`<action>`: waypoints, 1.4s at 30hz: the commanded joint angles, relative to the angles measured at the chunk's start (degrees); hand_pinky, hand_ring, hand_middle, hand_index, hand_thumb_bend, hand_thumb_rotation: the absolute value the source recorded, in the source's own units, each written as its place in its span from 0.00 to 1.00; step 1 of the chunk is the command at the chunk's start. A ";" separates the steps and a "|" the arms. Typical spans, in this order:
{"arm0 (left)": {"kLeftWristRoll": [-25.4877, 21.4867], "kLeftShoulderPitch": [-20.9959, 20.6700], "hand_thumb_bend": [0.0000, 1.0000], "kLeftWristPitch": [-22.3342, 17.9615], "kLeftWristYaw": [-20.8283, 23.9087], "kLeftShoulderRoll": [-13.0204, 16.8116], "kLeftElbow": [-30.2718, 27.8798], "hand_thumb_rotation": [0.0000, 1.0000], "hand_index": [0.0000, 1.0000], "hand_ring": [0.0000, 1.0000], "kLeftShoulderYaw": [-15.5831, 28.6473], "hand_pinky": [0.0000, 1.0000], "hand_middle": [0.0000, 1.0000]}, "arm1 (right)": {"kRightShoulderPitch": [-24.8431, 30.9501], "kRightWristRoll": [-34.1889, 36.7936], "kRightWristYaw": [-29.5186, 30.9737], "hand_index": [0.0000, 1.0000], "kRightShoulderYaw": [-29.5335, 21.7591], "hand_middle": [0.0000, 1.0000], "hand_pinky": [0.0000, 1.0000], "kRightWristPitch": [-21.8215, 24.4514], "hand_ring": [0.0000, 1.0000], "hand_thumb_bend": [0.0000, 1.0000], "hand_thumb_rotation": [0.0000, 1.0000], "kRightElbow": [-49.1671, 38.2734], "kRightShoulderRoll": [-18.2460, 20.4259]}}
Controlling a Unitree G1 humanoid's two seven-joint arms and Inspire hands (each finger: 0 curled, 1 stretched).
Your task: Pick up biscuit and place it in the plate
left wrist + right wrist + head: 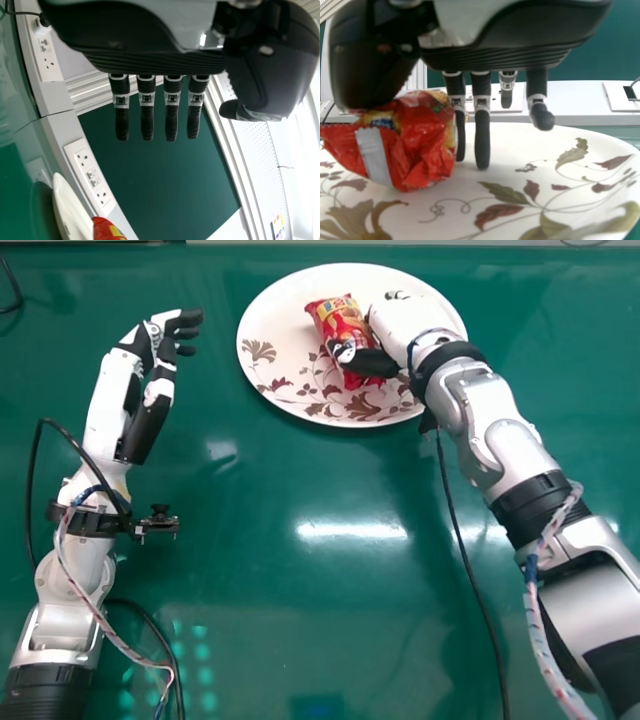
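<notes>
Patterned plate with biscuit packet in the right hand

Bench: green, glossy, bearing the plate just in from its far edge.

Wall board: dark green, pale frame, beyond the bench.

Plate: round, cream, with brown and olive leaves and flowers.

Hands, one pair, white and black. Right: above the right part of the plate, narrowed on the packet – thumb laid across it, nearest fingers at its side. Left: raised over the bench, apart from the plate's left edge, wide and relaxed, holding nothing.

Socket panel: white, past the bench's far edge.

Biscuit packet: one, red, crinkled, near the middle of the plate, tilted – whether its underside bears on the plate cannot be told. Markings: yellow printed panel, small blue patch, pale silvery strip.
</notes>
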 commanded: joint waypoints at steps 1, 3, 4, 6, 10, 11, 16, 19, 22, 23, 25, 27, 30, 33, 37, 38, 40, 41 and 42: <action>-0.71 2.88 0.24 -1.02 -0.19 -0.40 2.42 0.24 0.80 0.79 -0.03 0.69 0.81 | 0.25 1.02 -0.58 0.48 0.70 0.47 0.09 0.31 0.15 0.53 0.00 0.54 0.56; -0.96 2.97 0.24 -1.23 -0.45 -0.25 2.60 0.24 0.80 0.79 -0.01 0.69 0.81 | 0.58 1.84 -1.81 0.48 0.42 0.47 0.09 0.33 0.15 0.53 0.00 0.47 0.42; -1.02 3.00 0.23 -1.32 -0.53 -0.14 2.72 0.23 0.81 0.79 0.00 0.70 0.81 | 0.79 2.44 -2.41 0.48 0.09 0.47 0.09 0.41 0.15 0.53 0.00 0.51 0.44; -1.31 3.07 0.23 -1.34 -0.81 0.07 2.86 0.22 0.81 0.79 -0.05 0.70 0.81 | 1.01 4.47 -2.36 0.48 -0.80 0.47 0.09 0.77 0.15 0.53 0.00 0.67 0.56; -1.50 3.47 0.22 -0.27 -1.65 0.40 2.22 0.27 0.83 0.81 -0.11 0.72 0.83 | 1.40 4.90 0.37 0.66 -0.07 0.57 0.30 3.91 0.43 0.68 0.14 -1.87 -0.52; -1.58 3.56 0.23 -0.08 -1.78 0.36 2.00 0.28 0.83 0.81 -0.09 0.72 0.83 | 1.84 4.67 0.78 0.70 0.23 0.63 0.37 3.91 0.50 0.75 0.26 -3.18 -1.27; -1.35 3.77 0.24 0.24 -1.80 0.32 1.54 0.30 0.83 0.81 0.16 0.72 0.82 | 4.71 5.28 1.90 0.94 -1.02 0.93 0.73 5.46 0.87 0.99 0.65 -9.79 -3.64; -0.41 3.55 0.24 0.12 -1.38 0.60 1.95 0.33 0.83 0.81 0.30 0.72 0.82 | 6.10 5.32 3.14 0.99 -2.30 0.99 0.86 7.54 0.97 1.00 0.72 -14.10 -4.98; -0.42 3.07 0.24 -0.48 -1.38 0.69 2.83 0.34 0.82 0.80 0.36 0.70 0.82 | 7.48 5.66 5.26 1.00 -4.04 1.00 0.87 9.46 0.99 1.00 0.78 -19.06 -6.58; -0.46 2.87 0.24 -0.74 -1.36 0.72 3.24 0.33 0.82 0.80 0.41 0.69 0.82 | 8.03 5.83 5.75 1.00 -4.73 1.00 0.87 10.19 0.99 1.00 0.79 -20.59 -6.92; -0.51 2.44 0.25 -1.34 -1.37 0.90 4.12 0.33 0.81 0.79 0.49 0.69 0.82 | 9.10 5.57 6.07 1.00 -5.89 1.00 0.85 11.36 0.98 1.00 0.79 -23.28 -7.81; -0.45 2.17 0.24 -1.48 -1.48 1.21 4.50 0.33 0.81 0.79 0.53 0.68 0.82 | 9.89 5.21 7.91 1.00 -6.98 1.00 0.84 13.53 0.99 1.00 0.79 -26.27 -8.52; -0.93 1.95 0.25 -0.55 -2.20 1.63 4.31 0.36 0.82 0.80 0.41 0.70 0.83 | 12.07 6.01 10.05 1.00 -10.05 1.00 0.82 16.14 0.96 1.00 0.80 -32.04 -9.55; -0.95 1.73 0.28 0.09 -2.57 2.00 4.16 0.40 0.83 0.81 0.23 0.71 0.84 | 15.76 7.94 11.26 1.00 -14.51 1.00 0.78 18.96 0.94 1.00 0.79 -38.65 -9.79; -0.71 1.66 0.29 1.18 -2.80 2.34 3.40 0.42 0.82 0.80 0.10 0.68 0.83 | 21.90 11.46 14.71 0.99 -20.73 1.00 0.76 23.61 0.94 1.00 0.70 -50.10 -9.18; -0.71 1.78 0.28 1.68 -2.86 2.35 2.90 0.41 0.82 0.80 0.06 0.69 0.83 | 23.94 12.09 15.27 0.98 -22.27 1.00 0.75 24.48 0.93 0.98 0.67 -53.39 -9.16; -0.84 2.02 0.29 2.58 -2.76 2.07 1.89 0.40 0.83 0.80 0.04 0.70 0.83 | 28.64 14.09 15.46 0.96 -25.80 1.00 0.75 25.00 0.93 0.93 0.62 -59.39 -8.93; -0.91 1.91 0.29 2.15 -2.58 1.93 2.03 0.40 0.82 0.80 0.05 0.70 0.83 | 30.74 14.64 15.13 0.96 -27.16 0.99 0.75 24.92 0.92 0.90 0.61 -61.61 -8.88; -1.05 1.78 0.29 1.70 -2.47 1.79 2.27 0.39 0.82 0.79 0.05 0.68 0.82 | 32.75 15.49 14.96 0.95 -28.68 0.98 0.74 24.99 0.91 0.89 0.61 -63.84 -8.62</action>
